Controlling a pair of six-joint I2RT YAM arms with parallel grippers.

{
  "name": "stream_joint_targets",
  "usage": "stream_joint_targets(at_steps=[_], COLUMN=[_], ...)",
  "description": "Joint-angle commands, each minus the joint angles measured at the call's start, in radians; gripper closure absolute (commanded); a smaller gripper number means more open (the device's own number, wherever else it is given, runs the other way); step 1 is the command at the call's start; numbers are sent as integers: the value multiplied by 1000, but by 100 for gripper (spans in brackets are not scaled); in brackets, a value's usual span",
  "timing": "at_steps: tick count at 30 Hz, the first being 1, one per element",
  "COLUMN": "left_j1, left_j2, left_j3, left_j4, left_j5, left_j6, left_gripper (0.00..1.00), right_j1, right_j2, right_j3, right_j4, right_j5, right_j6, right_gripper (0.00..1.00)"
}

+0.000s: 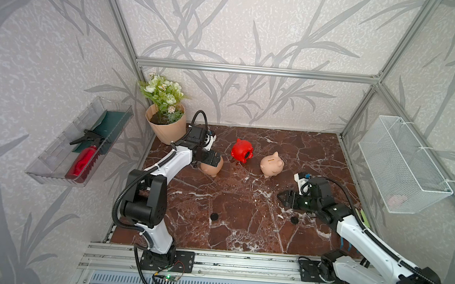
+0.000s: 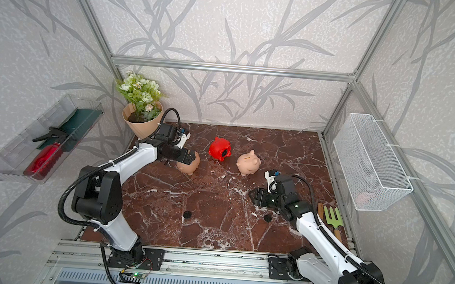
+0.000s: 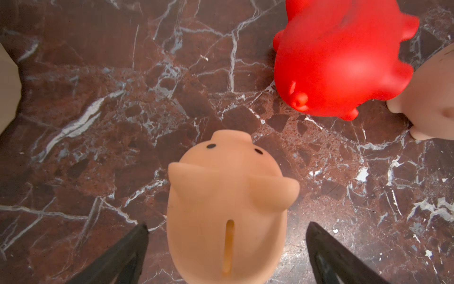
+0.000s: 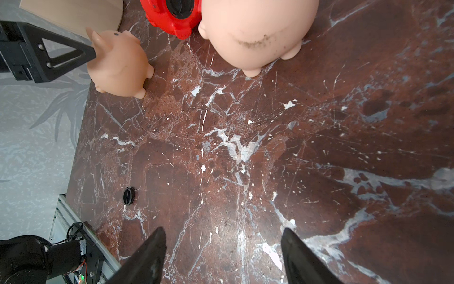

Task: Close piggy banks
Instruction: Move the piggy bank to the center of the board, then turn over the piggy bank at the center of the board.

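Piggy banks (image 2: 220,151) cluster toward far edge of red-brown marble table (image 1: 241,232); front half mostly open. Peach-tan rounded pig (image 1: 272,165) upright, belly hidden. Bright red pig (image 1: 242,150) on side, belly hole dark, plug unclear. Second peach-tan pig (image 3: 226,209) near left edge, between spread left tool (image 3: 227,225), not gripped. Right tool (image 4: 222,230) spread, empty. Two black round discs (image 1: 214,216) (image 1: 294,220) loose toward front: closures likely pending.

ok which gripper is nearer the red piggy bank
Left. The left gripper straddles the tan piggy bank just beside the red piggy bank; the right gripper hangs farther off, past the other tan piggy bank.
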Motion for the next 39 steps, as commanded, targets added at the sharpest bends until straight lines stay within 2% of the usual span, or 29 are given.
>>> stream_joint_targets(at_steps=[1, 23, 35, 39], left_j1=[-28, -55, -54, -54], left_j2=[24, 198, 227, 222], left_j3=[46, 232, 262, 283], left_j4=[10, -147, -181, -213], left_j5=[-54, -142, -146, -115], left_j6=[11, 41, 56, 20], left_gripper=[1, 1, 13, 19], right_j1=[-3, -3, -3, -3], right_j2=[8, 30, 33, 42], right_j3=[24, 20, 3, 0], right_j4=[16, 30, 37, 50], right_j5=[-24, -41, -40, -45], right_j6=[3, 10, 5, 9], right_gripper=[27, 27, 27, 27])
